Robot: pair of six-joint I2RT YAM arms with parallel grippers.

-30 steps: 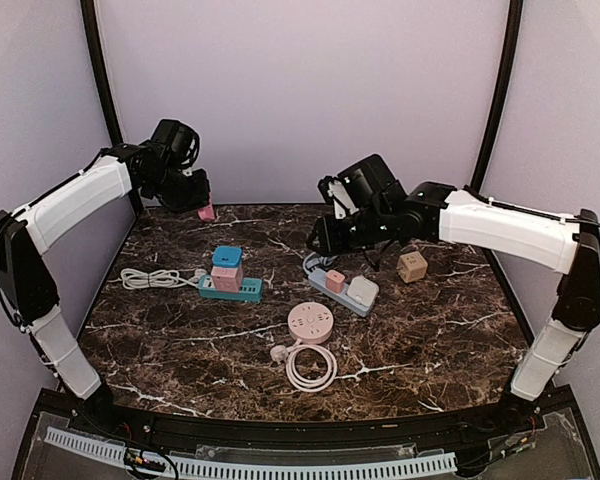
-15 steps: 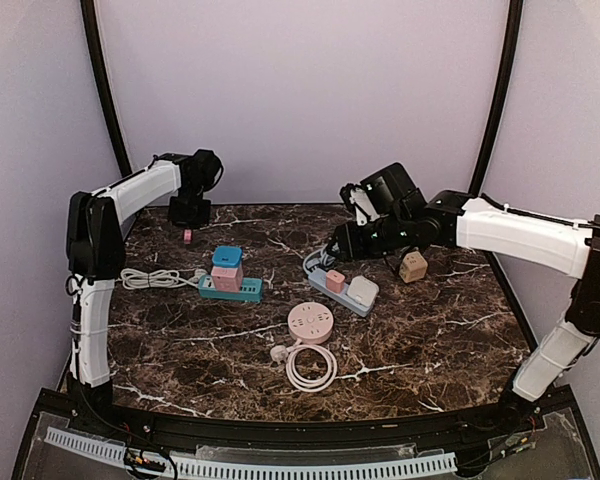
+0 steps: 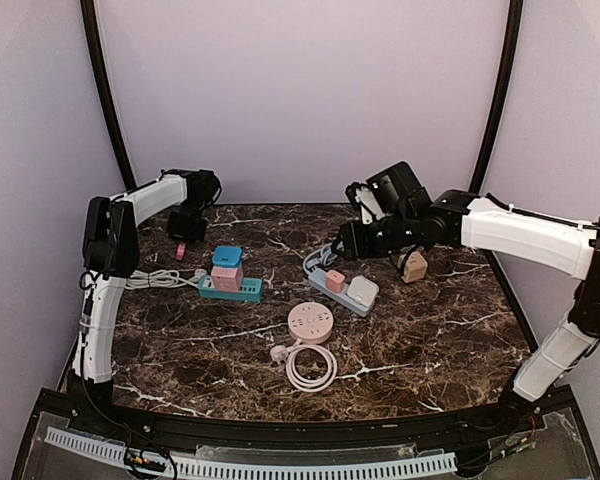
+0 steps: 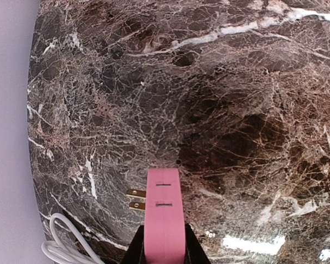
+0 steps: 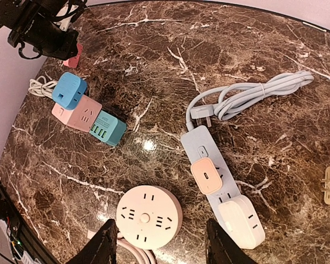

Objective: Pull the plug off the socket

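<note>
As the pink plug (image 4: 164, 220) showed from your left wrist, it stood in no socket. Your left gripper (image 4: 164, 250) had it pinched between narrow jaws at the far left of the marble table (image 4: 236, 110), its two brass prongs bare and sticking out sideways. Whether it touched the stone, I could not tell. Nearer you lay a coiled white cable (image 3: 150, 278), running to a teal power strip (image 5: 107, 131) that carried a blue adapter (image 5: 70, 91) stacked on a pink cube adapter (image 5: 80, 114). Well apart from those, toward the middle, a grey power strip (image 5: 199, 147) lay slantwise with a small peach plug (image 5: 205, 175) and a white adapter (image 5: 241, 221) seated in it, its grey cord bundled beyond it. Your right gripper (image 5: 162, 242) hung above that strip with its fingers spread wide and nothing between them. A round pink socket (image 5: 148, 214) lay nearer you, and a tan cube adapter (image 3: 413, 266) sat off to the right.
</note>
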